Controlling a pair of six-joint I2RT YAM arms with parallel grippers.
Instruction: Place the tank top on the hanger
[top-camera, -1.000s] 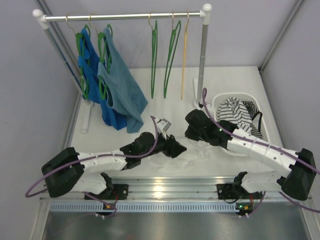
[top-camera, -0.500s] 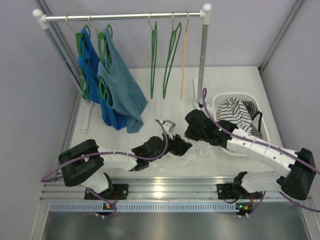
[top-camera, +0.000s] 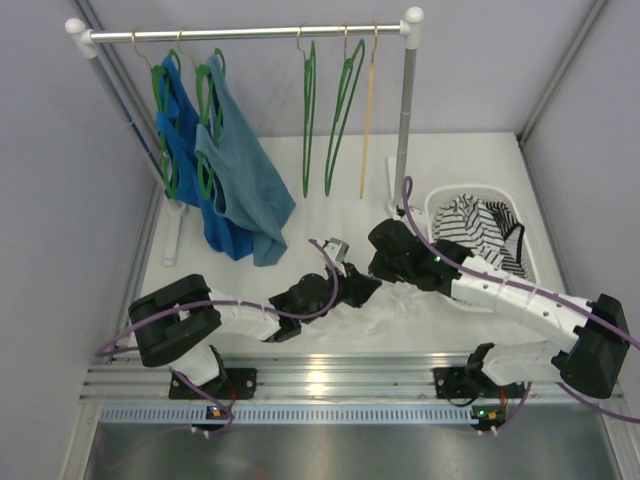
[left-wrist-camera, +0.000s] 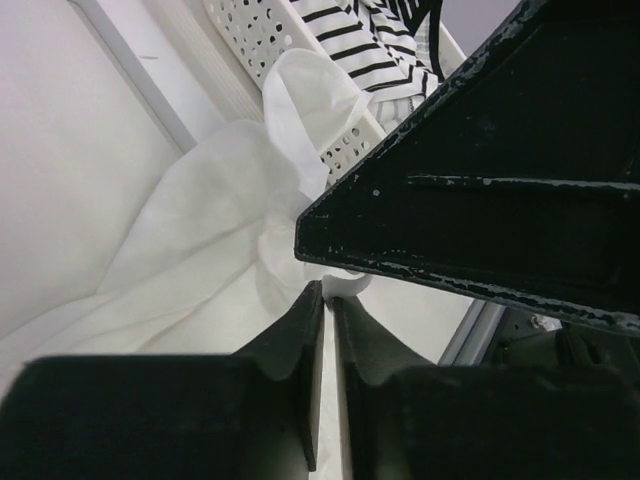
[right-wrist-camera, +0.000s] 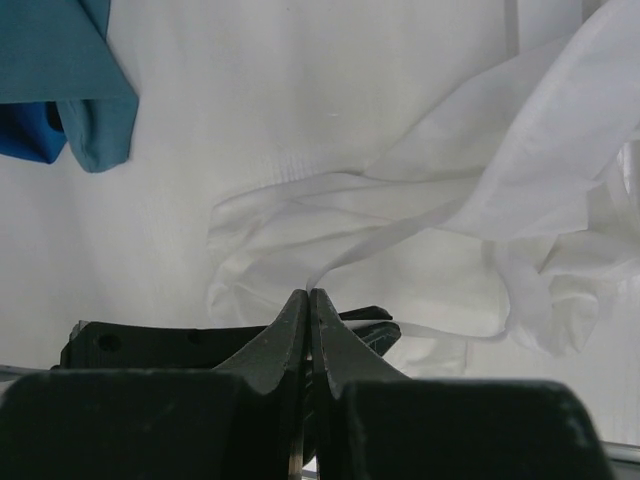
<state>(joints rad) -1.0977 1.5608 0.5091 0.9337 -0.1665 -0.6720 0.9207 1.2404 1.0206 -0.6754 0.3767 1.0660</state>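
Nearest to us, the two arms reach in from their bases at the table edge and meet just past the middle of it. The left gripper has its fingers drawn almost together, with only a thin strip of white cloth between them and a small fold of that cloth bulging at the tips. We read this as a pinch on the tank top. Hard against it, the right gripper has its fingers pressed together on a narrow strand of the same white cloth, which rises from the tips and widens into the body of the garment.

The tank top lies crumpled on the table under and just on the near side of both grippers. It is loosely spread, with one bunched end trailing towards the right, and one flap rests against the perforated wall of the white basket. That basket stands at the right side of the table and holds a black-and-white striped garment.

Farthest back stands a clothes rail on two posts. On its left part hang blue tops on green hangers. Near the middle hang two bare green hangers, and a yellow hanger hangs beside them by the right post, well apart from the tank top.
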